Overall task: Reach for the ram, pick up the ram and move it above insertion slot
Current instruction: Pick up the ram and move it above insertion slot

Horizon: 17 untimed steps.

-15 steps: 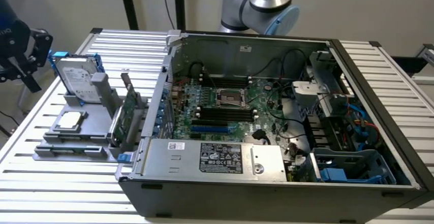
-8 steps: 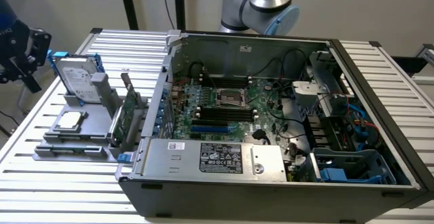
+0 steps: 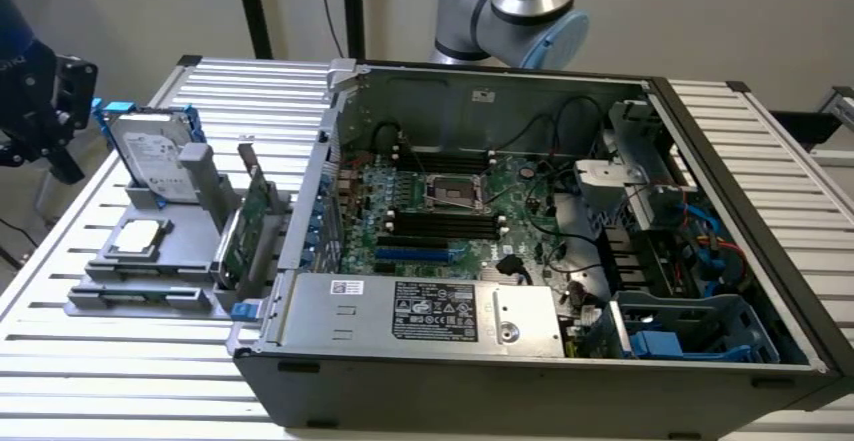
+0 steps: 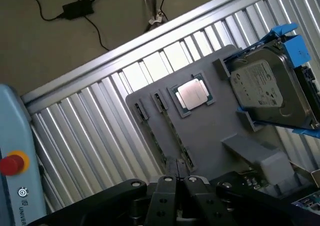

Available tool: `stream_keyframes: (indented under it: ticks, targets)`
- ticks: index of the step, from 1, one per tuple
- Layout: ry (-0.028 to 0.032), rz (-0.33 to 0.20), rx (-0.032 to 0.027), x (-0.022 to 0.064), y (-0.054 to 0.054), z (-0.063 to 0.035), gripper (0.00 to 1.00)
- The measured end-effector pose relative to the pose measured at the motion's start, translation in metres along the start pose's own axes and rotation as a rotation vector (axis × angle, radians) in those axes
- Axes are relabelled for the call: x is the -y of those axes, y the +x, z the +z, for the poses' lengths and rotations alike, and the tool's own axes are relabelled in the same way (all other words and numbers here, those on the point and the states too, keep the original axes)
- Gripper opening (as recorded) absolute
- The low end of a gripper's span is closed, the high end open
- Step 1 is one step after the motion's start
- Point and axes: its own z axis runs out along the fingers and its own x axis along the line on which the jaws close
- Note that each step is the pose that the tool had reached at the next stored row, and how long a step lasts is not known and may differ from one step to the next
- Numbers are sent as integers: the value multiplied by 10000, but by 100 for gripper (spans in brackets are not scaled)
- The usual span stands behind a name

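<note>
Black two-finger gripper hangs at the exterior view's left, near the silver hard drive in its blue caddy, off the outer side of the grey plastic parts fixture on the ribbed aluminium table, well apart from the open dark metal computer case. Its fingers stand almost together with a sliver between them and hold nothing. I can't place the ram, the long thin green memory stick, for certain. Two long narrow slots in the fixture beside the square silver-lidded CPU look like stick holders, but I can't tell if either is loaded. The only green on that side is a thin circuit board standing on edge in the fixture, at its side toward the case, and I can't tell if it is the ram or a broader card. The insertion slot is presumably one of the long black sockets on the green motherboard. Handling, my read: light, stiff, thin, fragile at the chips and contact edge, with smooth faces likely to slip or pivot in a pinch. Best hold is across the thickness, mid-length on the free long edge, pads on bare board and off the contacts.
</note>
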Motion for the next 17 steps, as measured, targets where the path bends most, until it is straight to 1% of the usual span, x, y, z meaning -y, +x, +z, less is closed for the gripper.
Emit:
stream_keyframes:
  ticks: [5, 8, 11, 17]
  targets:
    - [119, -913, 40, 0, 0, 7, 11]
    - [175, -1460, 58, 0, 0, 12, 11]
    - [191, -2000, 60, 0, 0, 22, 11]
    - [172, -3093, 46, 0, 1, 47, 11]
